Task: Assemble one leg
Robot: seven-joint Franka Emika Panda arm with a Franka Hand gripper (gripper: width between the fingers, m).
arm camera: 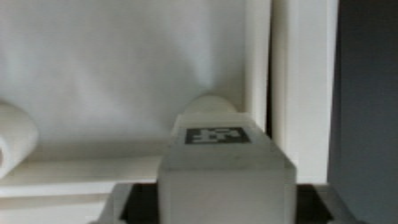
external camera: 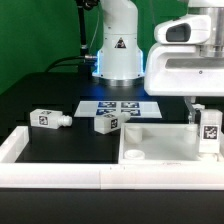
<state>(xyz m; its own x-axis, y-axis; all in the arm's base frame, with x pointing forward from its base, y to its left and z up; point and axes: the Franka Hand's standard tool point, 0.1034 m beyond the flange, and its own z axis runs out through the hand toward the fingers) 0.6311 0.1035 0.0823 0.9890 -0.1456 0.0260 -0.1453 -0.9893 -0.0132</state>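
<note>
Gripper (external camera: 207,112) jaws clamped on small stubby white plastic leg with black-and-white tag (external camera: 210,136), upright at exterior view's right edge of large flat white tray-like panel (external camera: 160,150). I judge leg's peg already in panel's corner socket. I can't tell whether seating is still undone. Two loose legs (external camera: 45,118) (external camera: 105,123) lie beside panel, near marker board (external camera: 120,106).

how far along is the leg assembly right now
Done: one leg is off the table, clamped in the gripper. In hand: it stands in the white panel's corner socket, at the panel's end on the exterior view's right. Whether it still has to be screwed tight, I can't tell. Two loose legs lie on the table.
</note>
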